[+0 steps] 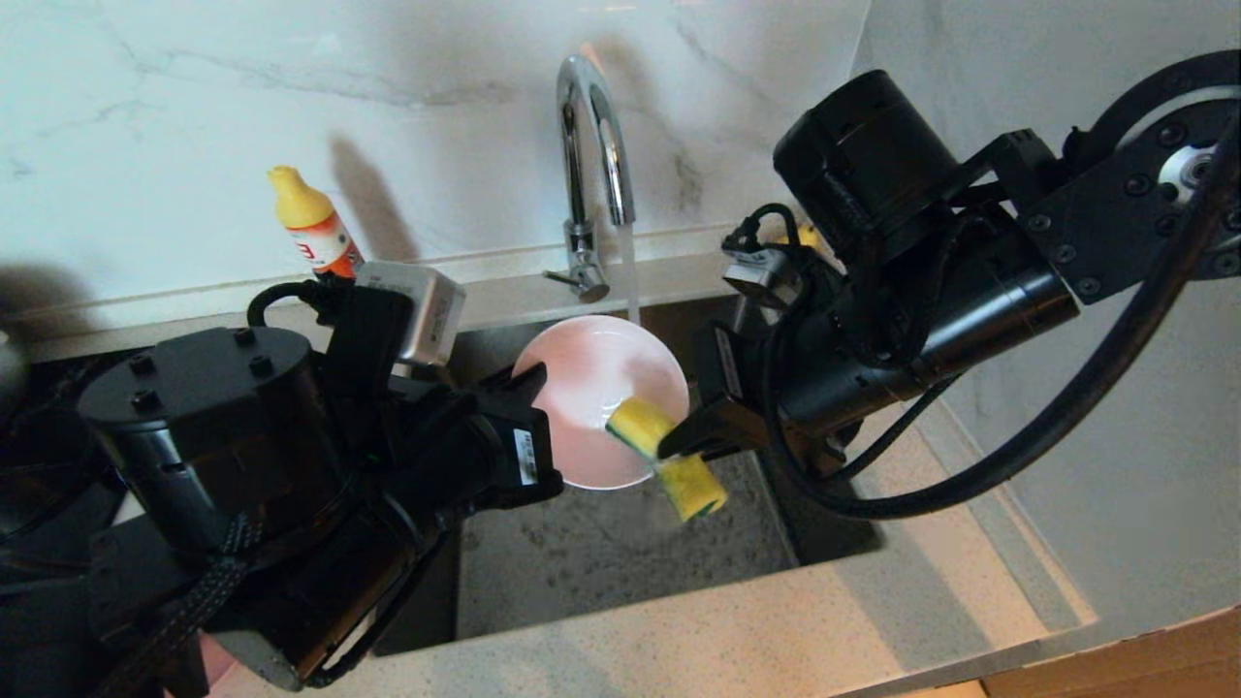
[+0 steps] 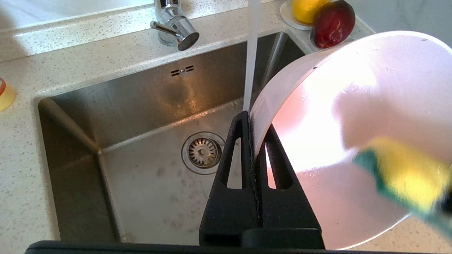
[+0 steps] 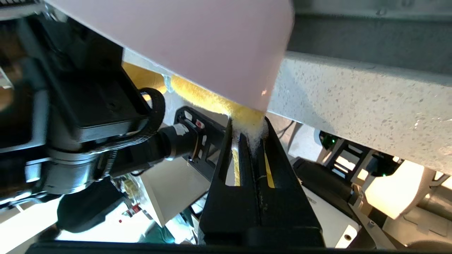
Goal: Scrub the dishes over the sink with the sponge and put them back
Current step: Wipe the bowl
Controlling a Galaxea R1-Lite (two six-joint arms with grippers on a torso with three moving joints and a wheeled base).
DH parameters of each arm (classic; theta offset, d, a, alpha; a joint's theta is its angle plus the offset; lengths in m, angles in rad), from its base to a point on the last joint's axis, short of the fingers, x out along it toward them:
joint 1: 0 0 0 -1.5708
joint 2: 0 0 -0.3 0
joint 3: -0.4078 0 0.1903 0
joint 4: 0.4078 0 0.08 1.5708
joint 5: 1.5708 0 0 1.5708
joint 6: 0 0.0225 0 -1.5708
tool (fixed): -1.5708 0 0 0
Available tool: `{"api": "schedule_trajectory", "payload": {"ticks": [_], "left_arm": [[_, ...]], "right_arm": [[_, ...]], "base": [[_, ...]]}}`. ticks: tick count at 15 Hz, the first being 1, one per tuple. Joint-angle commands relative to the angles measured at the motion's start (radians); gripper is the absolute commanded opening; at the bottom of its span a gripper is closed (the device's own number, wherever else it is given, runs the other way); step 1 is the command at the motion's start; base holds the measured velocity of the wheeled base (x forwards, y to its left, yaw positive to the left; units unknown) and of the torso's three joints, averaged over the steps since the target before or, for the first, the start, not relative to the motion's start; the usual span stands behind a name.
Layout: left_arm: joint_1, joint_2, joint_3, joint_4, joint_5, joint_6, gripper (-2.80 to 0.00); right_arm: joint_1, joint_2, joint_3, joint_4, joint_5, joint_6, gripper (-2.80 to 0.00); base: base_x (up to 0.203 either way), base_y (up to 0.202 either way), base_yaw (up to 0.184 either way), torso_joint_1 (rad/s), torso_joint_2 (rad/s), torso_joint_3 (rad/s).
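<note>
The left gripper (image 2: 255,121) clamped the pale pink-white bowl (image 1: 591,388) above the sink (image 2: 148,116) while the right gripper (image 3: 247,130) pinched the sponge (image 1: 667,456) against it.

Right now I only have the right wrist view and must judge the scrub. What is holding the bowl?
Observer: The left gripper is shut on the rim of the pink bowl, tilted over the sink.
Operator: Is the tap on?
Observer: Yes, water runs down just behind the bowl's rim.
Operator: Where is my sponge on the bowl?
Observer: The right gripper holds the sponge with one end inside the bowl and the other end hanging past the lower rim.
</note>
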Motion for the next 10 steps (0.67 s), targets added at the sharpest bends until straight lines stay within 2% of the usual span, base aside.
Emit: {"api": "schedule_trajectory", "payload": {"ticks": [1, 10], "left_arm": [[-0.001, -0.004, 0.014, -0.006, 0.003, 0.002, -2.8], [-0.006, -0.006, 0.073, -0.006, -0.002, 0.007, -2.8]], "right_arm": [[-0.019, -0.014, 0.0, 0.003, 0.005, 0.004, -2.8], [-0.023, -0.014, -0.004, -0.08, 0.006, 0.004, -2.8]], "base": [[0.0, 0.0, 0.0, 0.0, 0.0, 0.0], [0.0, 0.0, 0.0, 0.0, 0.0, 0.0]]}}
